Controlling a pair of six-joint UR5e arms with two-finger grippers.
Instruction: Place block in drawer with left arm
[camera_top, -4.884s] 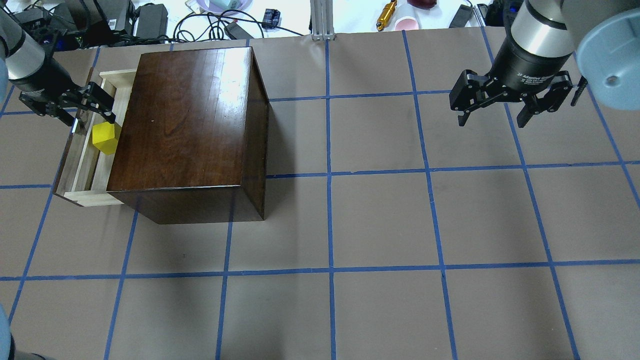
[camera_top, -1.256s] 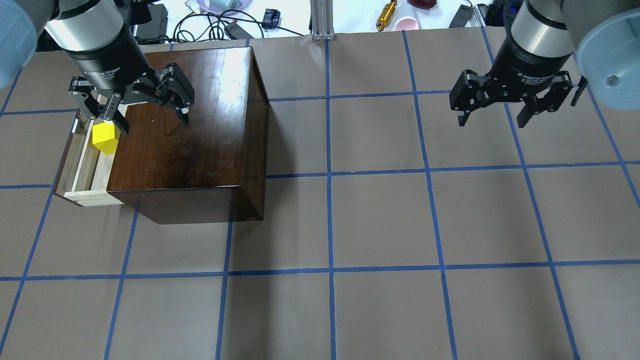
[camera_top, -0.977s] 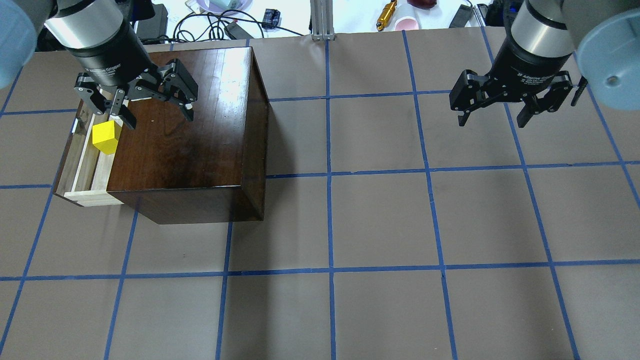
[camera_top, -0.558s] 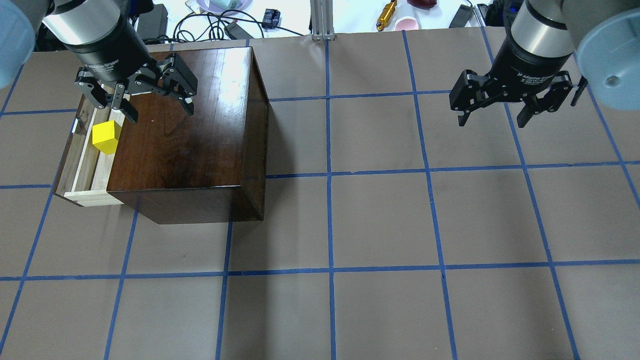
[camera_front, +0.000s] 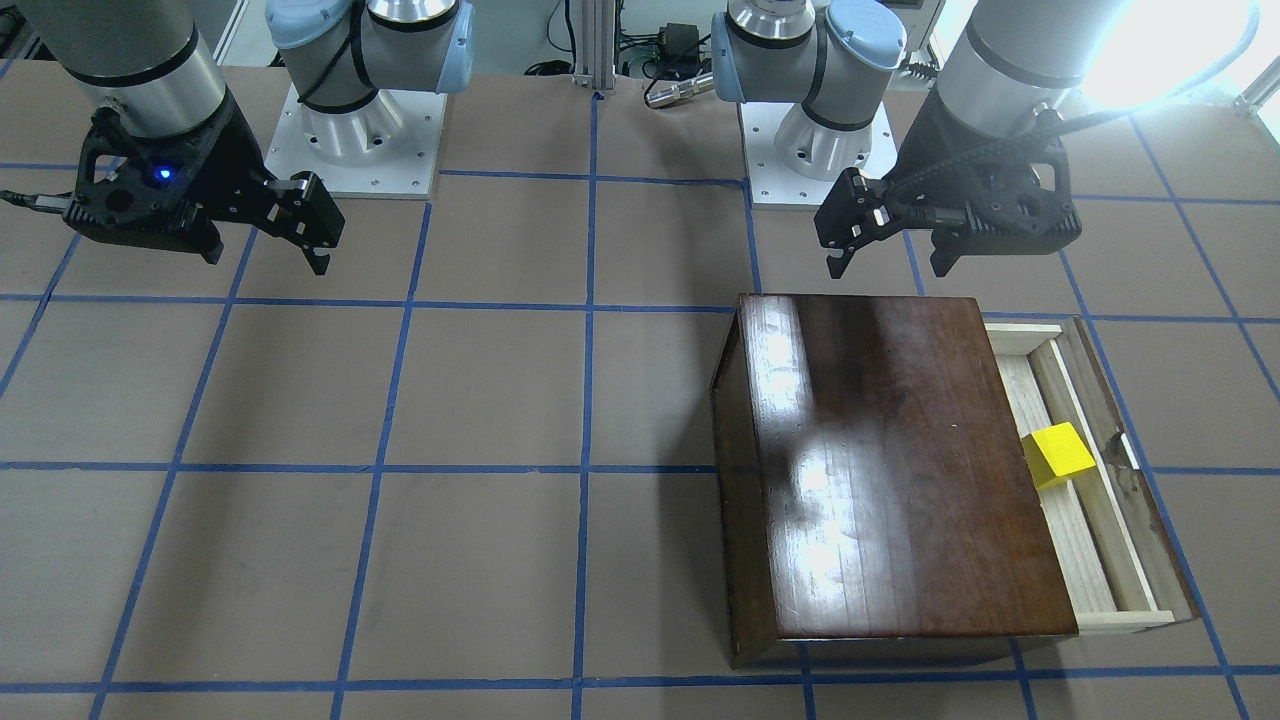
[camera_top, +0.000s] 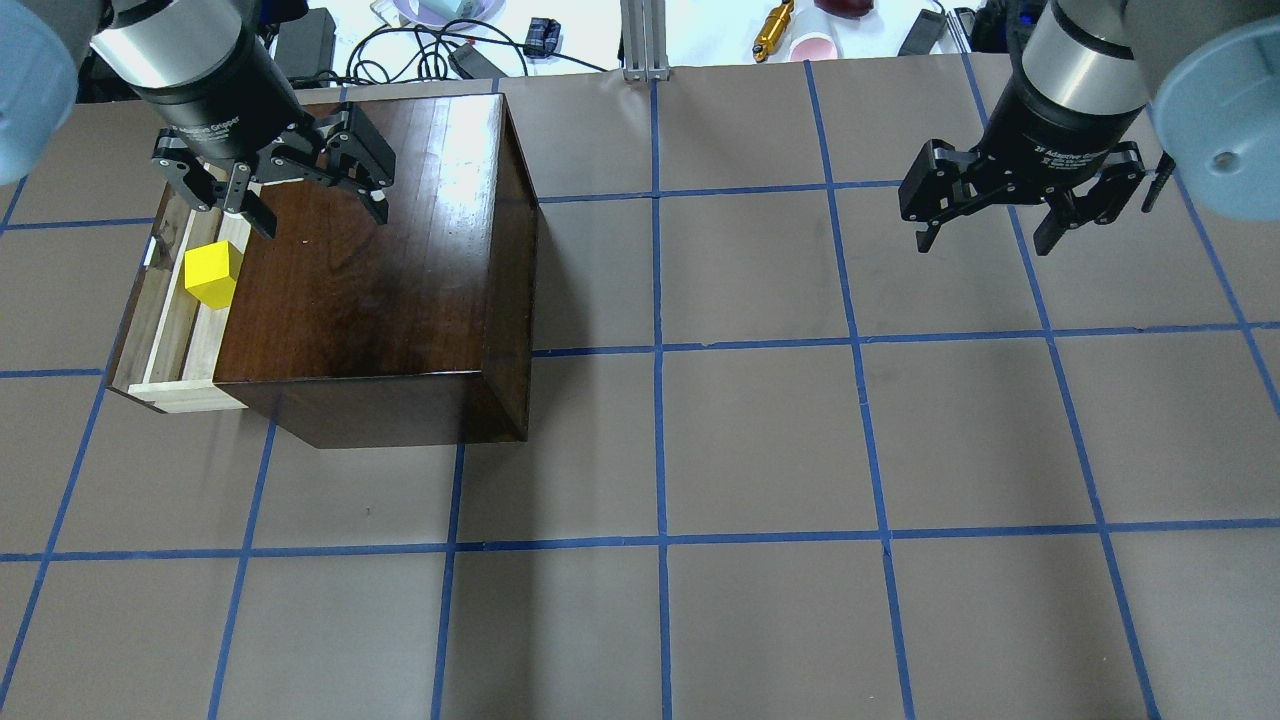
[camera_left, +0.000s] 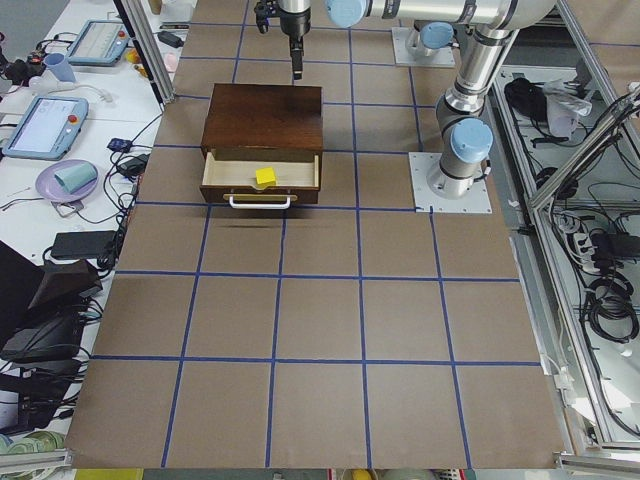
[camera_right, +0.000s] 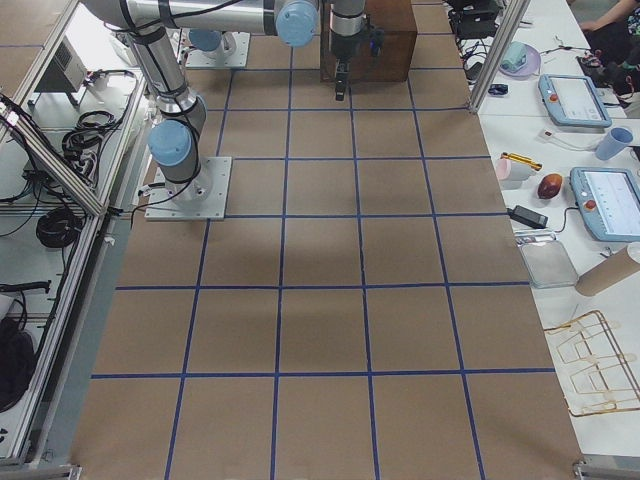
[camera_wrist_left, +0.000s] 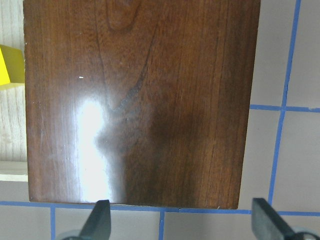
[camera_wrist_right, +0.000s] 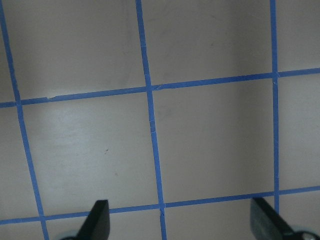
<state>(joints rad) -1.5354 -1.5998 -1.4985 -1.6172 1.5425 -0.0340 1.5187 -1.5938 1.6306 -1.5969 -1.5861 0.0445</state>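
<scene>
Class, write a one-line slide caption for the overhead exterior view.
Yellow block rests in the open drawer while the left gripper hovers open by the cabinet.

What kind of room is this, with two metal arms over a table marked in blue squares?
Most likely a robotics lab or test bench. The left arm and right arm are bolted to a table gridded with blue tape, and side benches hold touch-screen control pads, with coiled cables nearby.
</scene>
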